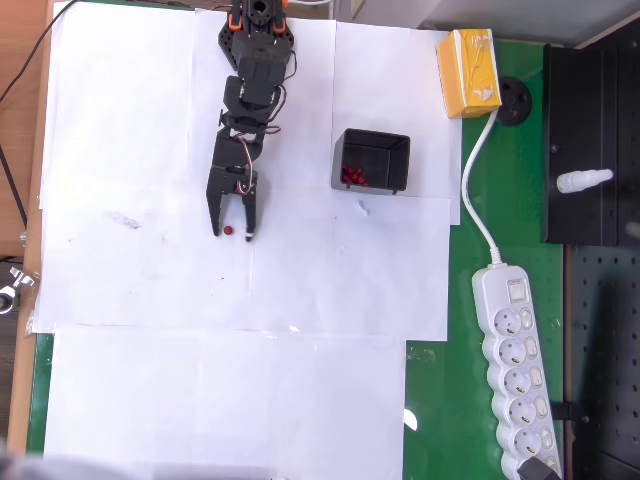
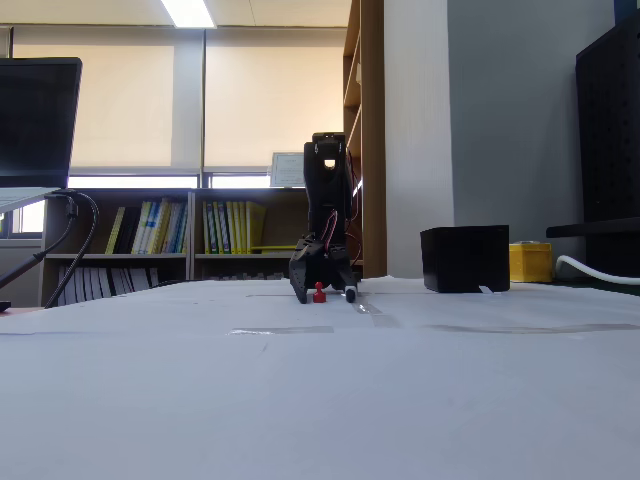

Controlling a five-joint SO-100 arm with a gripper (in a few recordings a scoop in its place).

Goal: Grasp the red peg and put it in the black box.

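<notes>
White paper sheets [image 1: 200, 380] covered my tabletop [image 1: 440, 400], a yellow carton [image 1: 467, 72] sat at its far right corner in the overhead view, a white power strip [image 1: 515, 375] lay along the right side, and a white bottle [image 1: 584, 180] rested on a black panel [image 1: 590, 100].

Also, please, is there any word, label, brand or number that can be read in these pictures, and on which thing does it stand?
None can be read.
yellow carton: a pale print on top, too blurred to read.
book spines on the shelf: too small to read.
framed sheet by the window: too small to read.
</notes>
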